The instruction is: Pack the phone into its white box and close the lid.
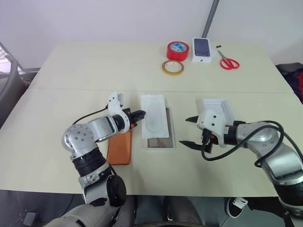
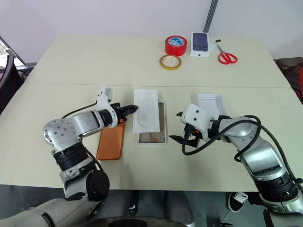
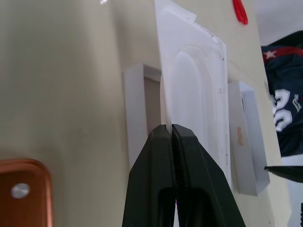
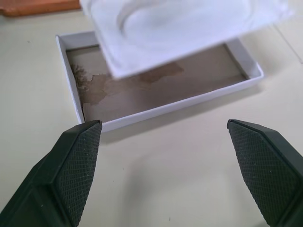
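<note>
Two grippers work over a cream table (image 1: 71, 71). The left gripper (image 1: 142, 114) is clamped on the edge of a flat white insert (image 1: 154, 115) with a rounded recess; in the left wrist view its fingers (image 3: 156, 156) press together on that thin edge. The insert sits lifted and tilted over the white box (image 1: 160, 141), covering the box's far part and overhanging its left wall. The near part of the box's brownish floor is exposed.

The right gripper (image 1: 190, 131) hangs just right of the box with its jaws spread wide and nothing between them. In the right wrist view its fingers (image 4: 75, 161) frame the box's near wall without touching it.

The phone (image 1: 119, 148) lies flat on the table, back side up, just left of the box and partly under the left arm. The lid (image 1: 218, 108) lies on the table to the right of the box, behind the right gripper.

At the far edge of the table are a red tape roll (image 1: 177, 50), a tan tape roll (image 1: 173, 67), a small white carton (image 1: 201, 50) printed with a dark phone, and red-handled scissors (image 1: 228, 61).
</note>
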